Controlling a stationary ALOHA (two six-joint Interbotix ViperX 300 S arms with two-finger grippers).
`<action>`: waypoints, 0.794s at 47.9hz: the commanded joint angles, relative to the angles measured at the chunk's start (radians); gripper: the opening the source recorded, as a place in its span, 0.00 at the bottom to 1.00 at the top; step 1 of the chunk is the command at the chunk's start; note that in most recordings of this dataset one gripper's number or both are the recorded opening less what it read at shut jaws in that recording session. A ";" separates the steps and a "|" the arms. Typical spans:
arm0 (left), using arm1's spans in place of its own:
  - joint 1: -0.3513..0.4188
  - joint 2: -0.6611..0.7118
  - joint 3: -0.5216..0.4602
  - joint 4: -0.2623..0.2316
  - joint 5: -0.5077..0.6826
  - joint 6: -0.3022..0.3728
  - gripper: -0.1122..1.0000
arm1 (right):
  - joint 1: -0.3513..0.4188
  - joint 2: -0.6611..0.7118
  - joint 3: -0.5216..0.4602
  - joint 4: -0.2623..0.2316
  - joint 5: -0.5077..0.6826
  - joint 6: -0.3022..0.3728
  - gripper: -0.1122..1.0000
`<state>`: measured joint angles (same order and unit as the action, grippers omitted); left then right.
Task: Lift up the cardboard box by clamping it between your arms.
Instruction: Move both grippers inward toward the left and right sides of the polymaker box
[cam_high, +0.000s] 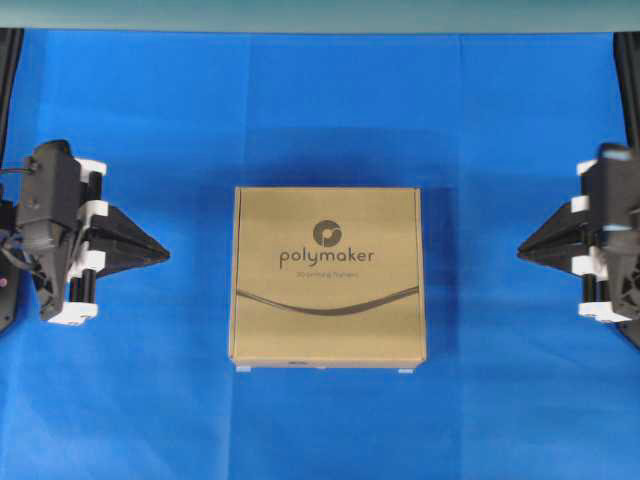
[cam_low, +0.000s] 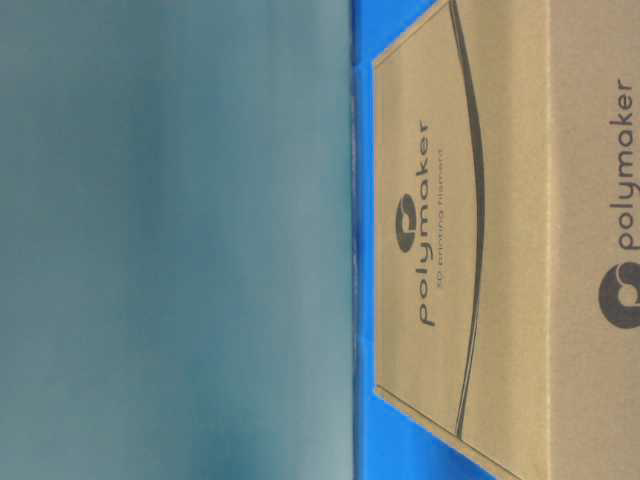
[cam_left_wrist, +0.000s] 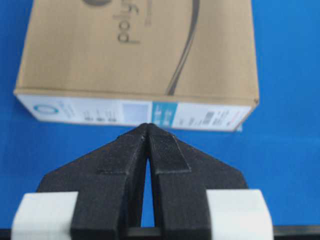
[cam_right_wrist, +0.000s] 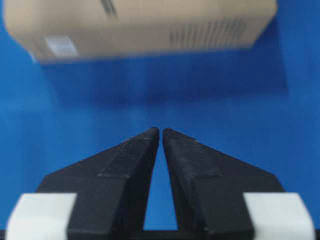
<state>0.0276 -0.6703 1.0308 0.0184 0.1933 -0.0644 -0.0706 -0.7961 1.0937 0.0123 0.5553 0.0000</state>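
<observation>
The flat brown cardboard box (cam_high: 328, 276) with the dark polymaker print lies on the blue cloth in the middle of the overhead view. The table-level view shows its top and side up close (cam_low: 470, 240). My left gripper (cam_high: 165, 254) is shut with nothing in it, its tip pointing at the box's left side from a short way off. From the left wrist, the box (cam_left_wrist: 140, 55) shows its white label side just beyond the tip (cam_left_wrist: 149, 125). My right gripper (cam_high: 521, 250) is shut and empty, farther from the box's right side. The right wrist view has the box (cam_right_wrist: 140, 25) blurred above the tip (cam_right_wrist: 161, 130).
A blue cloth (cam_high: 320, 110) covers the table all round the box. A grey wall (cam_high: 320, 14) runs along the far edge. Black strips show at the far corners, left (cam_high: 8, 60) and right (cam_high: 628, 60).
</observation>
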 joint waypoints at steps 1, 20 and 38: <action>0.003 0.020 -0.029 0.003 0.028 0.000 0.10 | -0.003 0.040 -0.031 -0.006 0.032 -0.009 0.14; 0.006 0.120 -0.026 0.003 0.051 -0.021 0.73 | -0.006 0.202 -0.049 -0.018 0.051 -0.044 0.85; 0.018 0.284 -0.031 0.003 -0.035 -0.014 0.89 | -0.021 0.353 -0.049 -0.035 -0.115 -0.049 1.00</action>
<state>0.0399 -0.4142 1.0124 0.0184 0.1871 -0.0813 -0.0890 -0.4694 1.0646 -0.0199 0.4832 -0.0414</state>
